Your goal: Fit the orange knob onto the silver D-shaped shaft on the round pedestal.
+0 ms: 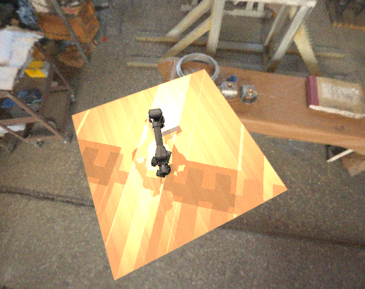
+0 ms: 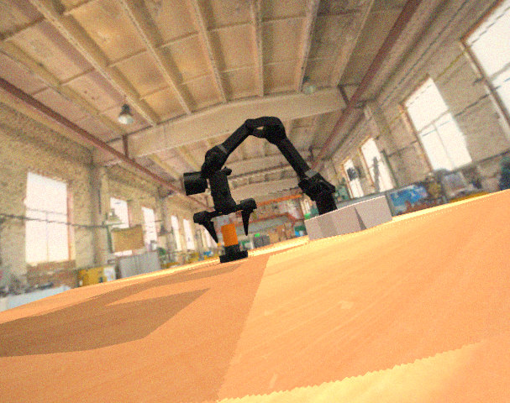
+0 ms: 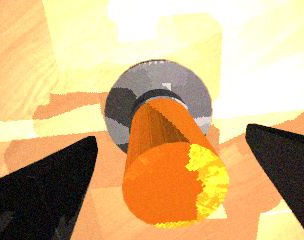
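The orange knob (image 2: 229,234) (image 3: 162,185) stands upright on the dark round pedestal (image 2: 233,257) (image 3: 189,82). In the exterior view its lower end meets the pedestal's raised collar, and no silver shaft shows between them. The shaft and the knob's hole are hidden. My gripper (image 2: 232,238) (image 3: 171,137) is wide open around the knob, one finger on each side, with a gap on both sides in the wrist view. The fingers touch nothing. In the top view the arm hides the knob and pedestal.
A pale block (image 1: 173,129) (image 2: 348,217) lies by the arm's base on the wooden table (image 1: 213,136) (image 2: 354,303). The arm (image 1: 158,136) (image 2: 265,128) arches from its base over to the pedestal. Broad shadows cross the table.
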Controlling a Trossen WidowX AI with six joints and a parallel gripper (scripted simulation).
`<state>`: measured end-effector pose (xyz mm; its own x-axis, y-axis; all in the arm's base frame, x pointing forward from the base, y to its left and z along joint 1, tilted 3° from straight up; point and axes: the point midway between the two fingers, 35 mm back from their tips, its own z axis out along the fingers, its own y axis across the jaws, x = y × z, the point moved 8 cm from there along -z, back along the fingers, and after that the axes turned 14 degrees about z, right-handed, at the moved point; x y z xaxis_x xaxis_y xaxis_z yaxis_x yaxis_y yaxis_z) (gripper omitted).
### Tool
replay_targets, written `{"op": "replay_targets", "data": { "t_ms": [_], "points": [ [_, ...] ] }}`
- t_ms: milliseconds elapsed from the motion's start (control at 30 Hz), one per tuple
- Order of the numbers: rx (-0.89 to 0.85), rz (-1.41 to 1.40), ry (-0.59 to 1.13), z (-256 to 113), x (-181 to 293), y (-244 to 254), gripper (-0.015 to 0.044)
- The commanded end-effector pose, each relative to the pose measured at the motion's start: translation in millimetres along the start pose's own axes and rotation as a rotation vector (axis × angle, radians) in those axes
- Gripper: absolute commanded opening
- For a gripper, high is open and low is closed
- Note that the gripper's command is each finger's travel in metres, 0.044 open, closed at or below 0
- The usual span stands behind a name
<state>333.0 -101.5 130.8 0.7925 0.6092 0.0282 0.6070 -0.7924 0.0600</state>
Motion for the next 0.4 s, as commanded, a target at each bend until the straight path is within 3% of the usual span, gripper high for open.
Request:
{"op": "replay_targets", "data": {
  "t_ms": [0,100,367],
  "points": [
    [-0.019,-0.001,0.014,-48.9,2.1,3.2,0.0440],
    [-0.019,0.000,0.014,-86.2,-0.6,-0.4,0.0440],
    [-0.019,0.000,0.014,-88.9,0.5,1.1,0.0440]
  ]
}}
